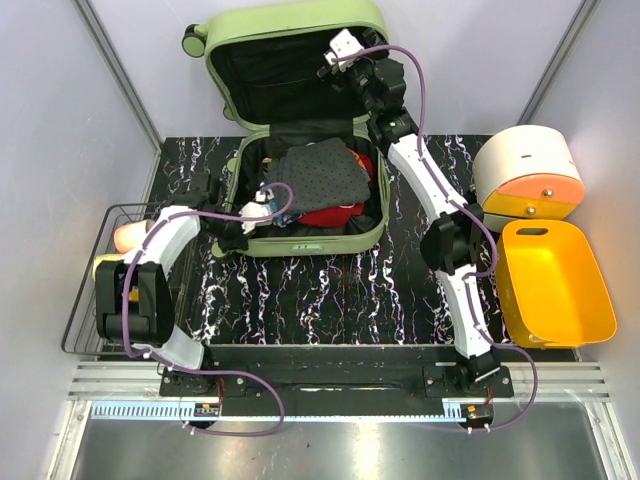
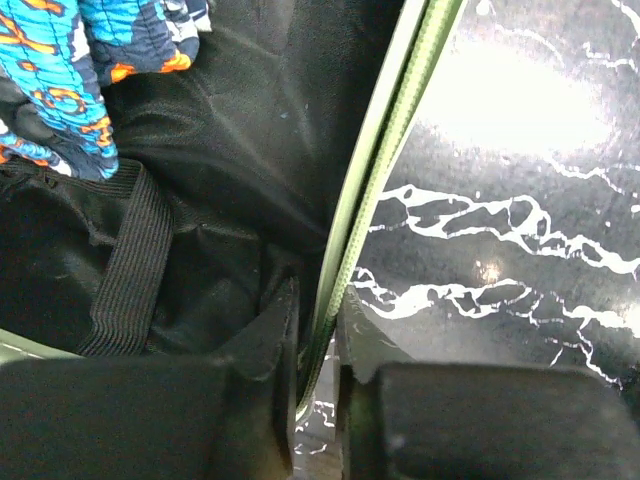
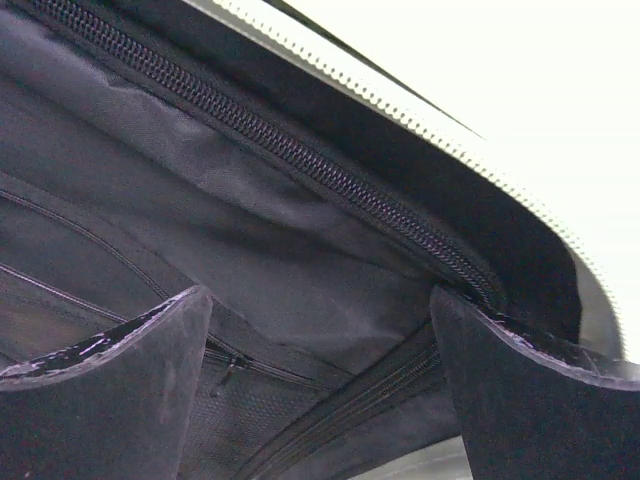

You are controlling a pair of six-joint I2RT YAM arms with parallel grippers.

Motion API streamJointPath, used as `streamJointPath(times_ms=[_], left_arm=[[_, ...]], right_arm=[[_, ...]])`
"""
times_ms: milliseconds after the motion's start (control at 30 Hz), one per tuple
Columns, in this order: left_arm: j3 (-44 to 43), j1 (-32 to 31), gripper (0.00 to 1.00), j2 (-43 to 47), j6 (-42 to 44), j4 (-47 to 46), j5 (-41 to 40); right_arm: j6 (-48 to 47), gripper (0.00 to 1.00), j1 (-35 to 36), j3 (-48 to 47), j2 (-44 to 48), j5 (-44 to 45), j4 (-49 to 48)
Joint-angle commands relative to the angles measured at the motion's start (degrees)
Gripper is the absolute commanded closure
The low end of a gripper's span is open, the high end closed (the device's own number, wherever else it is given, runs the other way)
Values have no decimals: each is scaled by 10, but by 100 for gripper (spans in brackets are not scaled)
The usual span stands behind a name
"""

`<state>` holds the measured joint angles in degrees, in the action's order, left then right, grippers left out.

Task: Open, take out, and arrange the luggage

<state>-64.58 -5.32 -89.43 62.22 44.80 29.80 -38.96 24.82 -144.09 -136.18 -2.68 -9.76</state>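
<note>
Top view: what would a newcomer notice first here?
The pale-green luggage lies open on the table, lid propped up, with a dark dotted garment and a red garment inside. The left gripper pinches its left rim; the right gripper hangs open inside the lid.

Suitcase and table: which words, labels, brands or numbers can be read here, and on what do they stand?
None can be read.
On the suitcase: no legible brand.
On the blue cloth: orange shapes, no letters.
On the small tags at the arm bases: too small to read.
</note>
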Motion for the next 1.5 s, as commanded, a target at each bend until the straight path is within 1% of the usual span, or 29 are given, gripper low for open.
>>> streamJointPath(times_ms=[0, 133, 267, 400, 433, 600, 633, 667, 700, 733, 767, 800, 833, 867, 900, 933, 967, 1000, 1033, 1100, 1133, 1167, 1200, 1267, 1300, 1367, 1400, 1433, 1467], left_arm=[[41, 100, 99, 29, -10, 67, -90], [84, 150, 100, 63, -8, 61, -101], [103, 194, 100, 80, -14, 46, -106], [123, 203, 100, 101, 28, 50, -104], [132, 203, 100, 107, 54, 55, -102], [146, 204, 100, 130, 99, 56, -116], [146, 203, 90, 132, 105, 56, -123], [142, 203, 83, 136, 105, 57, -126], [138, 203, 79, 137, 105, 60, -127], [126, 203, 70, 139, 109, 68, -126], [119, 203, 65, 145, 110, 81, -121], [112, 204, 58, 151, 112, 88, -115], [101, 203, 52, 156, 116, 95, -105], [95, 203, 36, 170, 117, 109, -96], [88, 203, 29, 179, 116, 113, -87], [72, 203, 23, 187, 109, 118, -74], [63, 203, 1, 199, 106, 133, -67], [40, 203, 1, 204, 103, 142, -57], [25, 202, 1, 209, 93, 150, -40], [-18, 202, 1, 217, 80, 173, -19], [-33, 200, 1, 218, 62, 180, 2], [-47, 199, 1, 220, 52, 187, 11], [-72, 196, 1, 222, 34, 192, 18], [-89, 175, 1, 230, 13, 194, 23], [-99, 166, 1, 232, -10, 194, 20], [-105, 132, 1, 243, -40, 184, 11], [-107, 121, 1, 247, -57, 179, 7], [-106, 95, 1, 253, -84, 176, -2], [-104, 82, 1, 257, -97, 166, -7]], right_arm=[[-6, 0, -16, -21, 7, 0, -53], [6, 0, -15, 10, 17, -14, -58], [17, 0, -16, 25, 18, -42, -62], [26, 0, -14, -5, 0, -41, -49], [27, 0, -14, -14, -2, -39, -47], [28, 0, -14, 13, 15, -32, -50], [34, 0, -14, 34, 28, -33, -49], [36, 0, -14, 47, 37, -34, -50], [40, 0, -14, 61, 46, -37, -49], [45, 0, -14, 92, 68, -41, -48], [49, 0, -14, 111, 81, -49, -48], [51, 0, -14, 130, 96, -52, -48], [56, 0, -14, 174, 126, -58, -47], [58, 0, -14, 197, 143, -62, -47], [60, 0, -14, 221, 161, -75, -40], [63, 0, -14, 266, 198, -80, -35], [65, 0, -14, 289, 217, -84, -31], [70, 0, -14, 313, 239, -94, -21], [75, 0, -14, 362, 279, -96, -15], [79, 0, -14, 410, 322, -112, 12], [85, 0, -14, 451, 362, -115, 25], [90, 0, -14, 467, 383, -118, 42], [100, 0, -14, 482, 403, -118, 87], [107, 0, -16, 521, 462, -115, 140], [113, 0, -15, 533, 482, -110, 190], [126, 0, -21, 561, 537, -97, 247], [135, 0, -26, 567, 554, -94, 311], [143, 0, -31, 578, 585, -88, 345], [150, 0, -46, 583, 598, -78, 377]])
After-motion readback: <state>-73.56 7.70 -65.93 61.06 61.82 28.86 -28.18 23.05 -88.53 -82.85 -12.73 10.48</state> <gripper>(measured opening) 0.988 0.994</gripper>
